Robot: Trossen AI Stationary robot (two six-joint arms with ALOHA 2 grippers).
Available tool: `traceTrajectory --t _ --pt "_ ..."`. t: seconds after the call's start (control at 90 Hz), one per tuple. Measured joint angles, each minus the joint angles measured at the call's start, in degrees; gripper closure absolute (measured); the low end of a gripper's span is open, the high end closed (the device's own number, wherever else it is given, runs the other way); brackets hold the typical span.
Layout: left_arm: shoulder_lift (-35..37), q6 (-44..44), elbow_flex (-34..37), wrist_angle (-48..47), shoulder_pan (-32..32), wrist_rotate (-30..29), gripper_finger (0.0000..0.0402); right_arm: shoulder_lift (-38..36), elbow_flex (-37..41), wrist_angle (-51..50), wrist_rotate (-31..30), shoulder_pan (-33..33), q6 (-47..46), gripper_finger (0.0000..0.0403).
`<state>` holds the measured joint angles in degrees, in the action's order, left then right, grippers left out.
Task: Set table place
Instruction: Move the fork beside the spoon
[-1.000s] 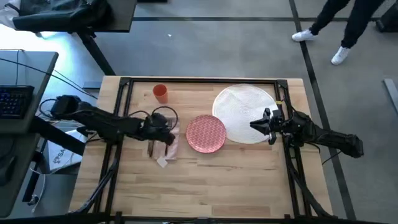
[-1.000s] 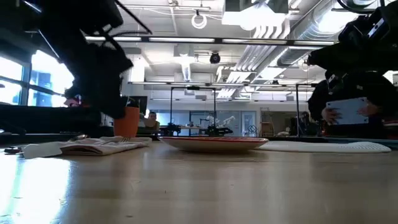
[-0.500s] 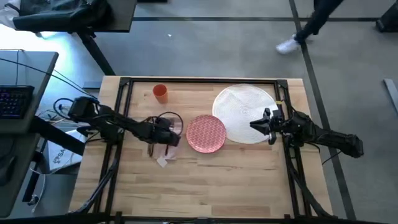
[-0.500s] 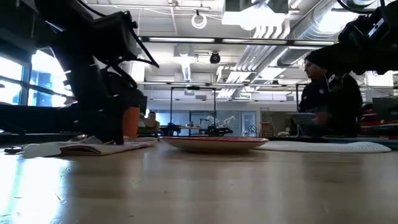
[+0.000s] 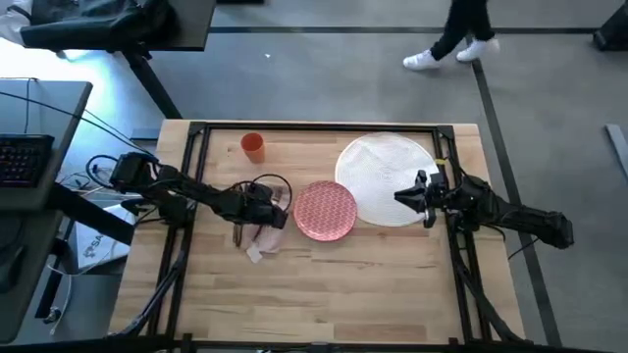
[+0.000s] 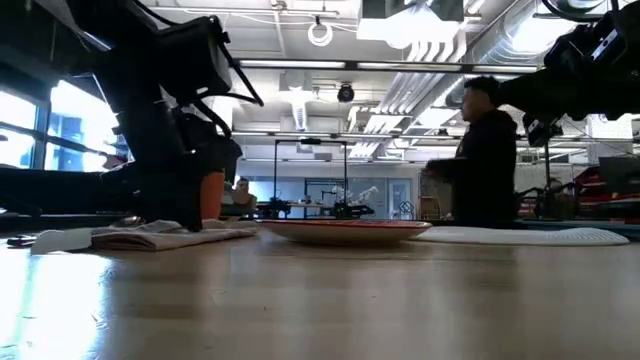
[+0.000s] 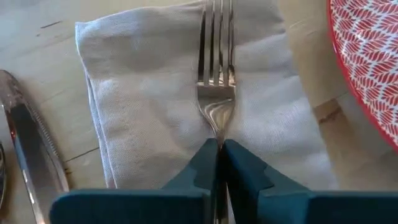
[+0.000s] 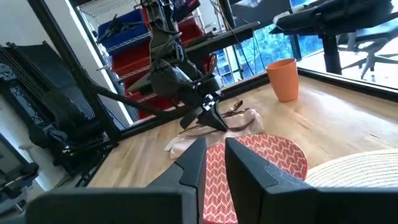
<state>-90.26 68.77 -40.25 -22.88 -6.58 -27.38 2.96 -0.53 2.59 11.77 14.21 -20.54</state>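
Fork tines point(image 7: 216, 43) lie along the pale napkin point(image 7: 161, 106), and the left gripper point(image 7: 219, 163) has its two fingers pinched together on the fork's handle — the wrist view shows the silver stem vanishing between them. From above, this gripper point(image 5: 267, 212) sits low over the napkin point(image 5: 263, 238), just left of the red-patterned plate point(image 5: 325, 210). A knife point(image 7: 34, 155) rests on the bare table point(image 5: 343, 289) beside the cloth. The orange cup point(image 5: 253, 147) stands near the far edge, well apart from the napkin. The large white placemat point(image 5: 378, 172) lies right of the red plate, their rims meeting. Over its right edge hovers the right gripper point(image 5: 410, 197), fingers nearly closed with a slim gap, holding nothing.
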Motion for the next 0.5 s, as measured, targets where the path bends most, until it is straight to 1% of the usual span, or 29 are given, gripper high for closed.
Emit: traceTrajectory --t 0.122,0.2,0.356,0.444,0.5 --pt "0.1 0.0 -0.1 0.0 0.8 2.0 0.0395 0.0 0.0 0.0 0.0 0.0 0.0 0.0365" --pt "0.1 0.0 -0.1 0.2 1.0 2.2 0.0393 0.0 0.0 0.0 0.0 0.0 0.0 0.0365" --pt "0.1 -0.1 -0.1 0.2 1.0 4.4 0.0381 0.0 0.0 0.0 0.0 0.0 0.0 0.0365" --pt "0.1 -0.4 0.0 0.1 1.0 4.9 0.0377 0.0 0.0 0.0 0.0 0.0 0.0 0.0365" --pt "0.1 -0.4 0.0 0.1 1.0 4.9 0.0382 0.0 0.0 0.0 0.0 0.0 0.0 0.0365"
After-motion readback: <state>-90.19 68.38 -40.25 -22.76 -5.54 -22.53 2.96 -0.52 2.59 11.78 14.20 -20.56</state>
